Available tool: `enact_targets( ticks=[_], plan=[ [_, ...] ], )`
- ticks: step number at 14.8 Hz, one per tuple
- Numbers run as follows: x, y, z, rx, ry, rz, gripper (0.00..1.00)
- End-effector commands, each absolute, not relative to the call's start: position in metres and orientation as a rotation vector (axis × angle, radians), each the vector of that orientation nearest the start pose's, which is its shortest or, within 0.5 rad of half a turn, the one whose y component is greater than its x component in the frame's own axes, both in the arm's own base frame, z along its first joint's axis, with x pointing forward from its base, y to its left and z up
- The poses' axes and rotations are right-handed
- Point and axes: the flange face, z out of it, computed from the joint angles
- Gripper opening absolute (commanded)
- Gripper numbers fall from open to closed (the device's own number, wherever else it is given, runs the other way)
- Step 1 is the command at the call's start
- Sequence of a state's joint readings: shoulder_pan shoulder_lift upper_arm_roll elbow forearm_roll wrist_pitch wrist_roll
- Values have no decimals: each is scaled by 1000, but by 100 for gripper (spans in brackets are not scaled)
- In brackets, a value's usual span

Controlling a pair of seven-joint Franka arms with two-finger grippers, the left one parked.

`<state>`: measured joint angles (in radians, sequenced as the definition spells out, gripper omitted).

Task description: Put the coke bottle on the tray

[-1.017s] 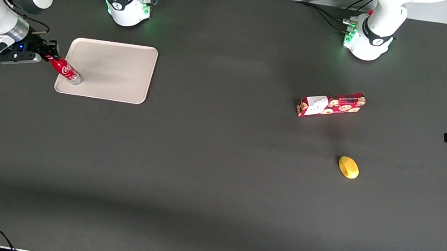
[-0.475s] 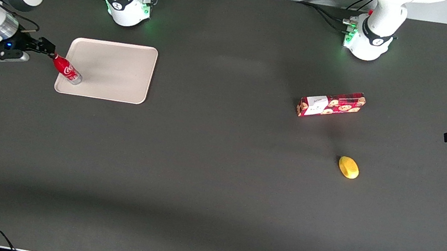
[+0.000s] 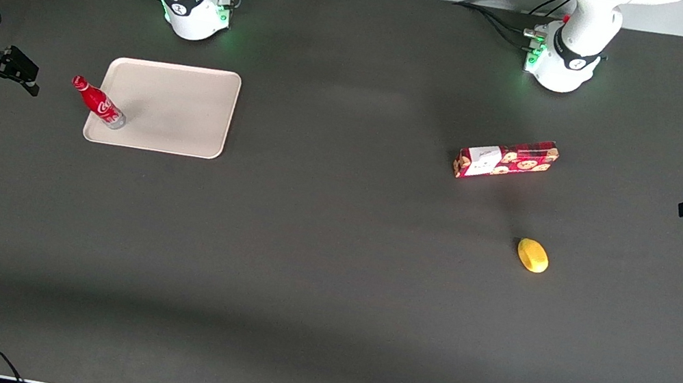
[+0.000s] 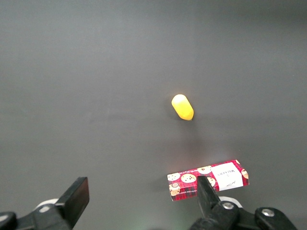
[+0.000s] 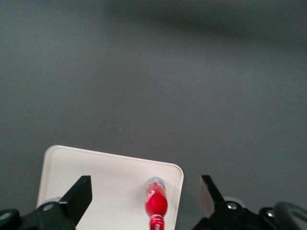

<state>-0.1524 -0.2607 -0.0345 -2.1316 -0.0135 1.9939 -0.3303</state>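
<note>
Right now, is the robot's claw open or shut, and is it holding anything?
Gripper: open and holding nothing, off toward the working arm's end of the table, apart from the coke bottle standing on the tray.

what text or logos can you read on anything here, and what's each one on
Coke bottle, standing on the tray: white script logo, too small to read letter by letter.
Cookie box: white label with print, too blurred to read.
Yellow lemon-like object: no text.
Gripper, open, apart from the bottle toward the working arm's end of the table: no text.
</note>
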Motion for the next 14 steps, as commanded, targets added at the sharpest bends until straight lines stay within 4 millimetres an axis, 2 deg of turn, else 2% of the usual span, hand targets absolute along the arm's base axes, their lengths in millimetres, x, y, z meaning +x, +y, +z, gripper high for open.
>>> enact_targets(
  ticks=[1,4,5,7,9,14],
  plan=[
    [530,-51,590,-3149,-105,-173,100],
    [563,-39,626,-3134,-45,-150,100],
    [569,-37,636,-3105,19,-166,100],
    [576,-34,649,-3085,38,-213,100],
    [581,-26,647,-3085,33,-207,100],
    [583,-25,631,-3093,59,-114,100]
  ],
)
